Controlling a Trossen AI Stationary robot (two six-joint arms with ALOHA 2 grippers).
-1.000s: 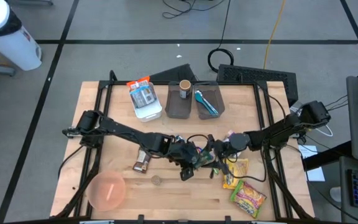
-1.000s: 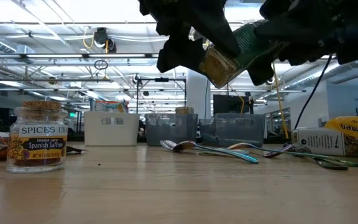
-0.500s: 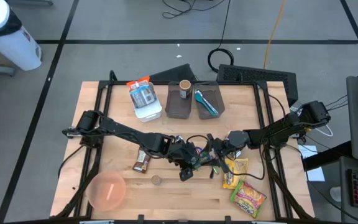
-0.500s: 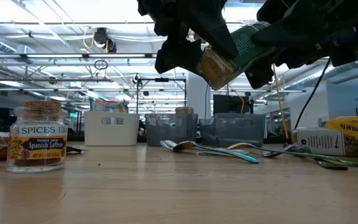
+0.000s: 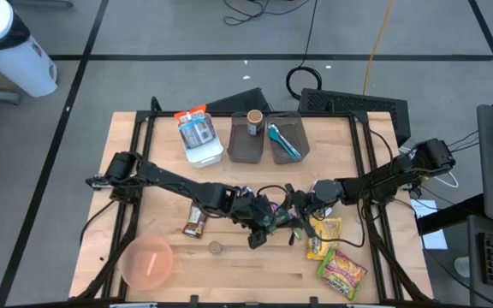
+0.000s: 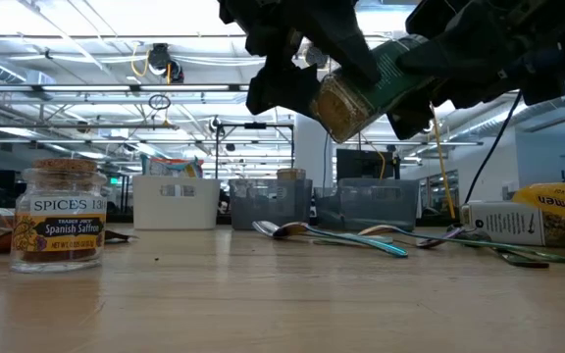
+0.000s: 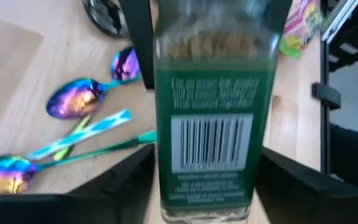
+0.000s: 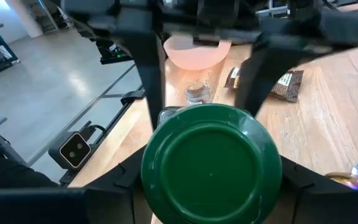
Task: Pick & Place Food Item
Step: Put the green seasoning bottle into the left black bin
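The food item is a glass spice jar (image 6: pixel 361 88) with a green label (image 7: pixel 213 112) and a green lid (image 8: pixel 211 165). It hangs high above the table's middle, between my two grippers. My right gripper (image 8: pixel 211 180) comes from the table's right and is shut on the jar's lid end. My left gripper (image 7: pixel 207 165) reaches in from the left, slanting down. Its fingers stand open on either side of the jar's body, very close to the glass. In the high view the two grippers meet around the jar (image 5: pixel 281 218). My right gripper pinches the jar's lid end (image 8: pixel 166 186) between its two fingers (image 8: pixel 135 177), one on each side of the round lid. The fingers come nearly level from the table's right, along the jar. The jar is lifted clear and tilted, its bottom lower and toward the left.
Iridescent spoons (image 7: pixel 79 99) lie on the table under the grippers. A saffron jar (image 6: pixel 59 216) and a pink bowl (image 5: pixel 147 261) stand near the front left. Ramen packets (image 5: pixel 342 272) lie front right. Grey bins (image 5: pixel 248 137) and a white bin (image 5: pixel 200 141) stand at the back.
My right gripper has shut on the jar's lid end. My left gripper's fingers have then spread a little off the jar's body. Both arms and the jar have stayed where they were, above the table.
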